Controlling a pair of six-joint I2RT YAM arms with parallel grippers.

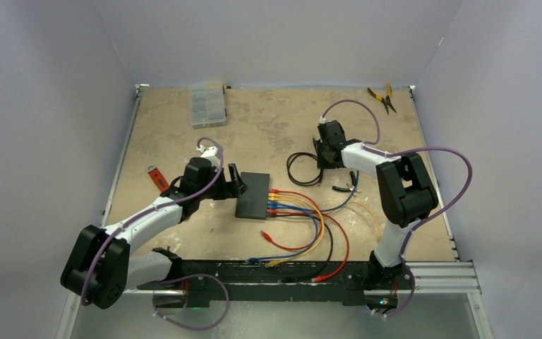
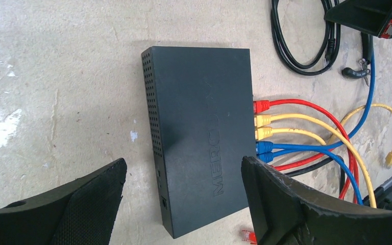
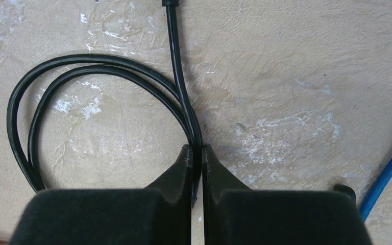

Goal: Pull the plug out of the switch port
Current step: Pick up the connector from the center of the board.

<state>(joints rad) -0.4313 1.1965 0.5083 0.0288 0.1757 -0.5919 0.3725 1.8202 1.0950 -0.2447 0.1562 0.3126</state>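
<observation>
Two hands: left hand (image 2: 182,168) spread astride flat matte-black switch box (image 2: 199,127), right hand (image 3: 197,153) pinched on looped black cable (image 3: 178,66). Grasp step; next, likely let go of cable, already free of switch.

Mottled tan worktop (image 1: 268,134) with network gear lying on it.
A black switch (image 1: 254,195) lies near the middle, with red, yellow and blue patch cables (image 2: 263,133) plugged into its right edge and trailing toward the near edge. A coiled black cable (image 3: 178,66) lies beyond them. A clear compartment box (image 1: 207,104) and yellow-handled pliers (image 1: 382,97) sit at the far edge, and a red-handled tool (image 1: 157,176) at the left.
</observation>
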